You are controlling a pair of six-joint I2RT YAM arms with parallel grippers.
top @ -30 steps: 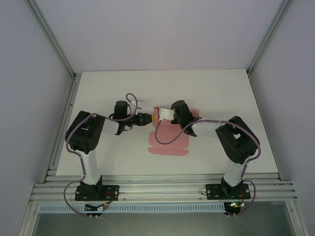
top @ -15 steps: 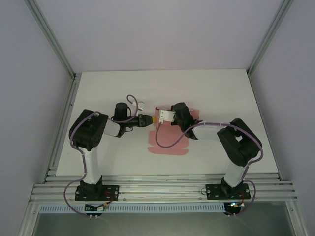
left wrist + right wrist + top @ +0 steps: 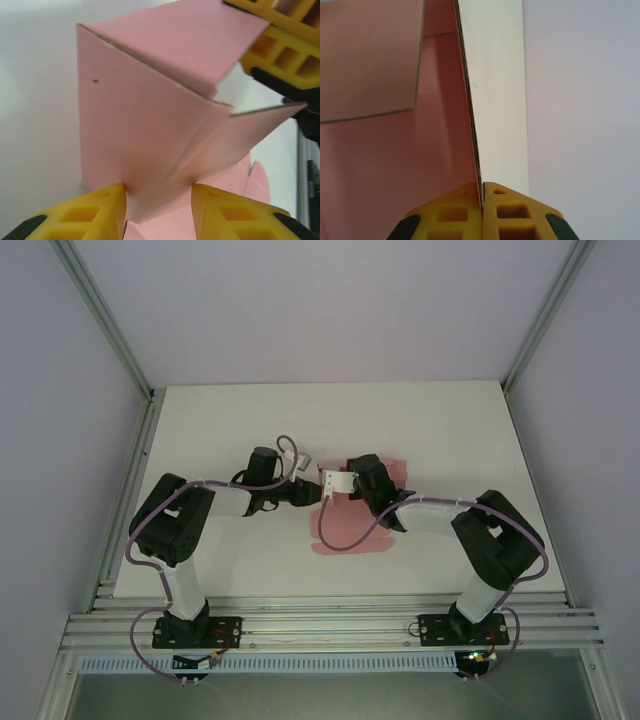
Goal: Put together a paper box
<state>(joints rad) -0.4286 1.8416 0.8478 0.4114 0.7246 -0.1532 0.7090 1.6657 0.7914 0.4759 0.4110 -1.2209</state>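
Observation:
The pink paper box (image 3: 352,530) is a partly folded die-cut sheet lying mid-table, with its far end raised between the two grippers. My left gripper (image 3: 308,492) comes in from the left. In the left wrist view its yellow fingers (image 3: 85,215) press on both sides of a creased upright panel of the paper box (image 3: 150,115), about a fifth of the frame's width apart. My right gripper (image 3: 328,480) is shut on a raised flap, seen edge-on in the right wrist view (image 3: 482,192), pink on its left face (image 3: 395,150), with the white table to its right. The right gripper's fingers (image 3: 282,47) hold the panel's top corner.
The white table (image 3: 450,430) has free room on all sides of the sheet. Aluminium rails run along the left edge (image 3: 130,470) and the front (image 3: 330,625). A purple cable (image 3: 345,540) loops from the right arm over the sheet.
My left gripper has moved right and slightly nearer, closing in on the right gripper. The pink sheet has slid a little to the right, and the right arm's elbow has shifted right.

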